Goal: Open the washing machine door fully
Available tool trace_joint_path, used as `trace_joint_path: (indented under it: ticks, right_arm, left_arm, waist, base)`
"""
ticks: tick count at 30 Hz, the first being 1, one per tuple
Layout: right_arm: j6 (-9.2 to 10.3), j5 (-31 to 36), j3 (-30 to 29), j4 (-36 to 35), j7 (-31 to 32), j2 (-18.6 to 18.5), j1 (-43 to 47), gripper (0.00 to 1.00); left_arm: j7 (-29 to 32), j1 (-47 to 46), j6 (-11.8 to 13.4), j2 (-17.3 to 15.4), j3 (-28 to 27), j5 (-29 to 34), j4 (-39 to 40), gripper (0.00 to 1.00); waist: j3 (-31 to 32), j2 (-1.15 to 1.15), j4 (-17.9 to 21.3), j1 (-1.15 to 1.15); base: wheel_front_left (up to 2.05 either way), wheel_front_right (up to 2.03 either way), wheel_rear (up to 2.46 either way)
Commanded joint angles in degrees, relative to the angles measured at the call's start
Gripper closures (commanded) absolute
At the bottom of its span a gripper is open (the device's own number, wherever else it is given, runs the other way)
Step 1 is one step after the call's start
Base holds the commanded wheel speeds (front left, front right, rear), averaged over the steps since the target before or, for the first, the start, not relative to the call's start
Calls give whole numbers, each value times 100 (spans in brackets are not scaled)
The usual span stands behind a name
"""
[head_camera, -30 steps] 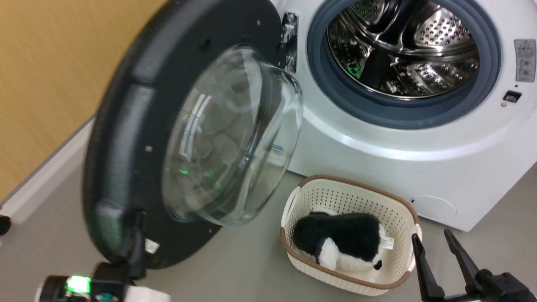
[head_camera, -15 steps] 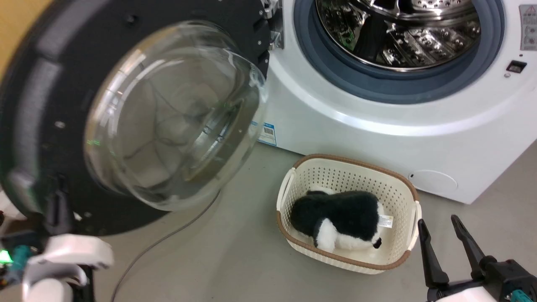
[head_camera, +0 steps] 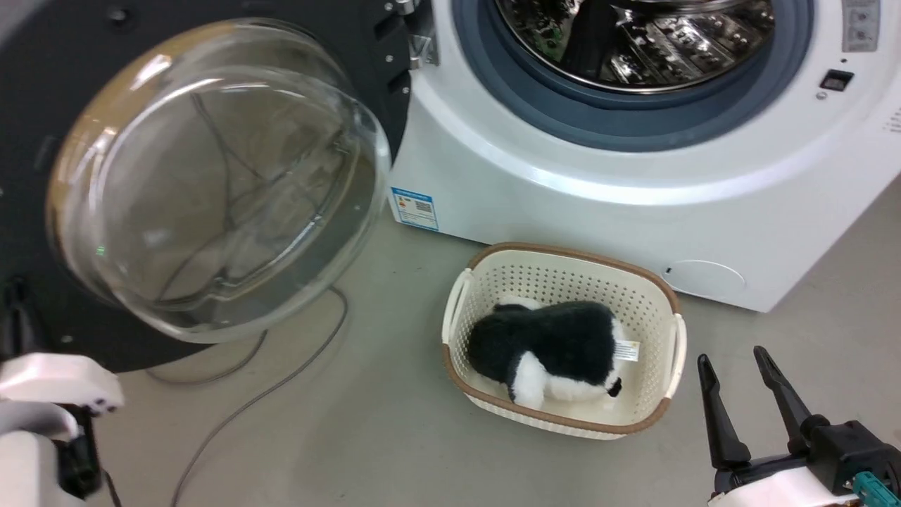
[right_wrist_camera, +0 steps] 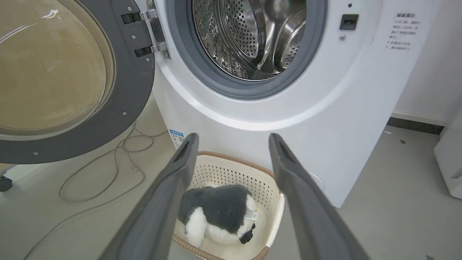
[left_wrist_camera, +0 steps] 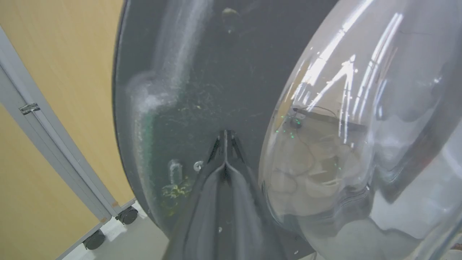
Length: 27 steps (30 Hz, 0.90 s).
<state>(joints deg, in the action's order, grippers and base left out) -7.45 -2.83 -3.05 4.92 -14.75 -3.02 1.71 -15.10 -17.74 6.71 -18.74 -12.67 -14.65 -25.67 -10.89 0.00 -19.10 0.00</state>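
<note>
The washing machine door [head_camera: 28, 141] stands swung wide on its hinge [head_camera: 419, 49], well away from the opening, with its inner black face and bulging glass bowl [head_camera: 211, 183] turned toward the robot.

The left gripper [left_wrist_camera: 225, 139] has its two dark fingers pressed together with nothing between them. In the left wrist view the closed tips lie against the door's black face; whether they actually touch it cannot be told. Just to the right of the fingers the glass bowl swells outward, and to their left, past the door's edge, are a yellow wall panel [left_wrist_camera: 54, 72] and two small caster wheels [left_wrist_camera: 128, 215] on the floor.

The right gripper [right_wrist_camera: 232, 141] is spread wide and holds nothing. It hangs clear of the door. In the right wrist view a cream basket [right_wrist_camera: 231, 162] with a brown rim sits on the floor between and below the two fingers. A black-and-white plush toy [right_wrist_camera: 220, 213] lies inside it. Beyond the fingertips rises the white washing machine [right_wrist_camera: 252, 144], and its steel drum [right_wrist_camera: 252, 36] is open to view inside a grey rubber ring [right_wrist_camera: 187, 65]. A small blue label [right_wrist_camera: 177, 138] sits low on the machine's front — just beside the left fingertip. Further left of that finger is the open door, and a thin grey cable [right_wrist_camera: 108, 180] loops across the floor beneath it.

In the head view the right gripper points up from the lower right corner, near the basket but apart from it.
</note>
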Motion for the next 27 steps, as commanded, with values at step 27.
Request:
trace_joint_path:
  ticks: [27]
  right_arm:
    - [-3, -272, -107, -48, -25, 14, 368, 0]
  left_arm:
    - [10, 1077, -314, 496, -439, 758, 1073, 100]
  waist:
    - [1036, 0, 408, 0]
  base:
    - [0, 0, 0]
